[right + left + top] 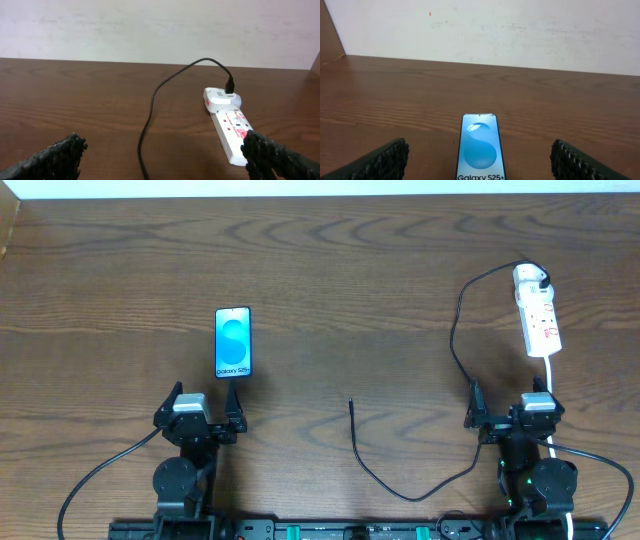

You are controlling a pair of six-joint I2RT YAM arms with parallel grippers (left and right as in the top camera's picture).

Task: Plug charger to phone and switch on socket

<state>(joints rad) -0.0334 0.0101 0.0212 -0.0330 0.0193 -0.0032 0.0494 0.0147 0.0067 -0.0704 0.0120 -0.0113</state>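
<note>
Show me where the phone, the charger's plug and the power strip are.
phone (232,342): overhead view, middle of its blue screen.
charger's plug (219,100): right wrist view, the plug's white body.
power strip (233,134): right wrist view, its top face with the red marks.

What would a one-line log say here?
left gripper: open, facing phone | right gripper: open, facing socket | charger: in socket, phone end loose

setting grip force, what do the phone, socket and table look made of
Phone: glassy front, lit blue screen with slight sheen; black edge, material unclear. Socket: smooth white plastic, judging by its moulded, slightly shiny body. Table: brown wood grain, matt; solid wood or laminate, cannot tell.
</note>
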